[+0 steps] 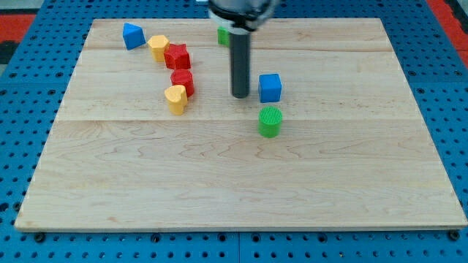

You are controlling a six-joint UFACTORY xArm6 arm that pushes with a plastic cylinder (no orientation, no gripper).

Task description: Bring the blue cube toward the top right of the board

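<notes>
No fingers on this rig, so nothing's gripped: my tip (pixel 240 96) is moving just left of the blue cube (pixel 270 88), well placed for a rightward shove.

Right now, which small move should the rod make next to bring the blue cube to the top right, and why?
Probably slide my tip slightly toward the view's bottom, then push toward the view's upper right. My tip is just on the view's left of the blue cube, at about its height, so a straight push would send it only rightward. The green cylinder lies just below the cube, so keep the dip small.
</notes>
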